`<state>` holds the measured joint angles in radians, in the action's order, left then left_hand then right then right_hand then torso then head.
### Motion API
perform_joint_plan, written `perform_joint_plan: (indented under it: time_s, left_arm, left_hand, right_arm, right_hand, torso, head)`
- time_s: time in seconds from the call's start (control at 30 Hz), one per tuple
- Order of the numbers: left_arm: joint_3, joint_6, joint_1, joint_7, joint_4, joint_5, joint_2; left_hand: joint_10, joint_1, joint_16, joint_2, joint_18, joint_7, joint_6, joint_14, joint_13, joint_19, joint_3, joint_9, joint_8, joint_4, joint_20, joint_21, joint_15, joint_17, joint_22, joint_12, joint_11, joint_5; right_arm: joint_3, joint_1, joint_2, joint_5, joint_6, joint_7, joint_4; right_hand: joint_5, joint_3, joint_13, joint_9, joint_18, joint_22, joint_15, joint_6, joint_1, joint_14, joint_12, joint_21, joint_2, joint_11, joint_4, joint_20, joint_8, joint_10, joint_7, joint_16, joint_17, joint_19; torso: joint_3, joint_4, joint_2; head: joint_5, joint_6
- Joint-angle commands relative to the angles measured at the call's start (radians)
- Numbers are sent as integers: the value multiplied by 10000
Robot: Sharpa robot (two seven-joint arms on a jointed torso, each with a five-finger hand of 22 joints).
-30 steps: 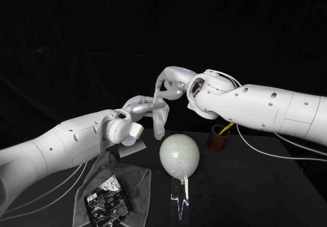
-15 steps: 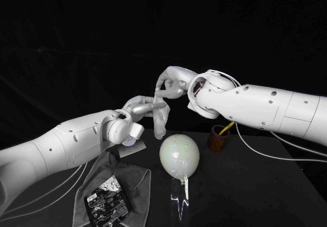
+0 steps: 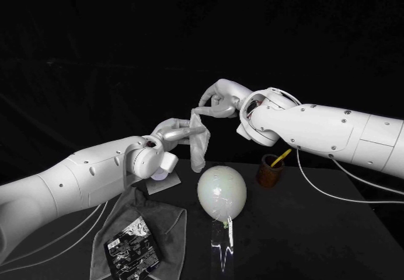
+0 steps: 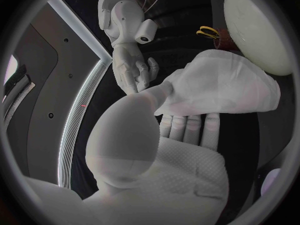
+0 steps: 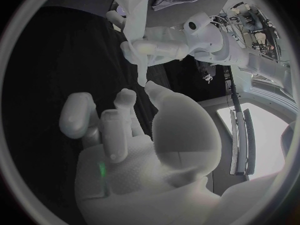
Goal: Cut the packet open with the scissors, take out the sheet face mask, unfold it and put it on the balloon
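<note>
- White mask (image 3: 198, 146) hangs above the balloon (image 3: 221, 191) in the head view. The left hand (image 3: 173, 131) clamps its middle, and the right hand (image 3: 220, 99) is open at its top corner. The packet (image 3: 131, 245) lies on a grey cloth (image 3: 164, 219) beside the left arm.
- Left wrist view: the mask (image 4: 219, 85) drapes over the fingers of the left hand (image 4: 169, 155), with the thumb pressed on it. The right hand (image 4: 134, 70) meets its corner.
- Right wrist view: one tip of the mask (image 5: 134, 15) sits at the thumb tip of the right hand (image 5: 131, 145).
</note>
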<state>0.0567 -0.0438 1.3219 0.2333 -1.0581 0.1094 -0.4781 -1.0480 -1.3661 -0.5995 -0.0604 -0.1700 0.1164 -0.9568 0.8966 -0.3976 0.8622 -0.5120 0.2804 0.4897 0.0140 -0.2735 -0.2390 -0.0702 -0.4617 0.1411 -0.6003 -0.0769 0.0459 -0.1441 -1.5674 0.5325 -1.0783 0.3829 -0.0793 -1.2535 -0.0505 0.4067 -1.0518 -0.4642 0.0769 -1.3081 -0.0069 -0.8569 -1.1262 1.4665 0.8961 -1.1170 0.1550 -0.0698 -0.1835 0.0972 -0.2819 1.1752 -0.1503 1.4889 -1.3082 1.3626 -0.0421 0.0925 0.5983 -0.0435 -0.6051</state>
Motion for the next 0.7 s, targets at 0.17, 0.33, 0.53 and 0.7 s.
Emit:
perform_joint_plan:
  time_s: [0.17, 0.33, 0.53, 0.7]
  left_arm:
    - [-12, -222, 8, 261, -197, -392, -80]
    - [-12, -392, 8, 339, -355, -559, -177]
    - [-12, -658, 4, 478, -591, -765, -346]
    - [-12, -904, 1, 608, -865, -937, -526]
  left_hand:
    - [191, -12, -100, 12, 10, 36, 77, -224, 39, -187, -67, 349, 75, 58, -22, 0, -35, -28, 19, 15, -16, 26]
    - [196, -12, -104, 12, 11, 37, 81, -234, 43, -195, -72, 352, 79, 60, -24, 1, -37, -29, 20, 18, -18, 25]
    - [198, -18, -116, 14, 11, 45, 84, -246, 48, -206, -82, 357, 88, 58, -27, 0, -37, -33, 22, 17, -15, 25]
    - [198, -23, -122, 15, 11, 51, 86, -250, 50, -209, -88, 360, 92, 55, -28, -1, -36, -35, 23, 16, -12, 25]
  right_arm:
    - [-36, 109, 507, 2471, 1279, 991, -293]
    - [-93, 348, 1065, 3695, 1593, 1603, -783]
    - [-138, 796, 1659, 4522, 1831, 2126, -1416]
    - [-161, 1169, 1967, 4917, 1991, 2451, -1851]
  right_hand:
    - [8, -98, -122, 55, 110, -1420, 60, -17, -192, 485, 247, -51, -150, 10, -291, 60, 72, 79, -7, 4, -913, 58]
    - [-4, -13, -931, 113, 3, -1595, 22, -206, -933, 633, 1433, -662, -381, 50, -180, 45, 75, 780, 18, 194, -1275, 375]
    - [-6, 38, -1761, 172, -136, -1798, -24, -446, -1425, 822, 2572, -1409, -506, 105, -59, 8, 60, 1435, 75, 463, -1818, 738]
    - [-13, -1, -2265, 225, -201, -1885, -41, -554, -1577, 899, 3232, -1752, -502, 126, -26, -18, 79, 1807, 99, 581, -2068, 898]
  torso:
    - [-5, 1, 10]
    - [-1, -4, 5]
    - [9, -17, 4]
    - [10, -17, 12]
  head:
    - [22, -1]
    - [54, 2]
    - [82, 23]
    - [69, 28]
